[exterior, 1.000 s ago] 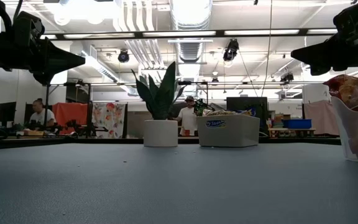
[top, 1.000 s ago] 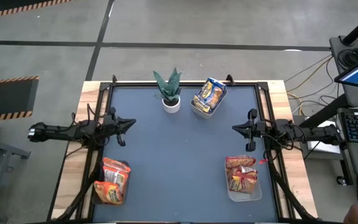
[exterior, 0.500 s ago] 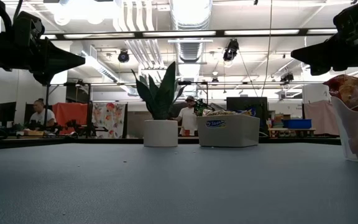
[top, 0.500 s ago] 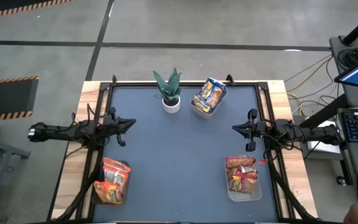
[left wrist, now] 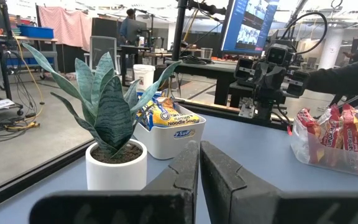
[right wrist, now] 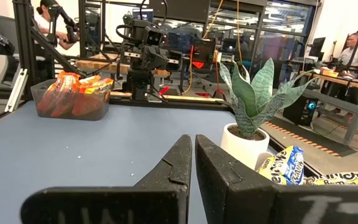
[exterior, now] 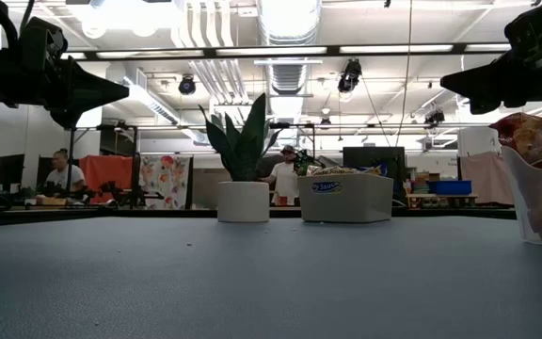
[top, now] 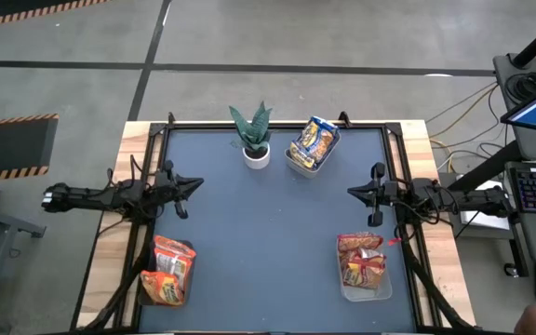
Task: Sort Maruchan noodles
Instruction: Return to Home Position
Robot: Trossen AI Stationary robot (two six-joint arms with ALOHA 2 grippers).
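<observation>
My left hand (top: 194, 185) and right hand (top: 354, 191) are apart, empty; heaped noodles (top: 361, 263) near the right one could spill if bumped.

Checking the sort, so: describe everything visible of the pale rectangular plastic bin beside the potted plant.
The pale rectangular plastic bin stands upright on the dark table top near its far edge, beside the white-potted green plant without touching it. Its side bears a small blue label. Yellow-and-blue noodle packets fill it, sticking above the rim.
</observation>
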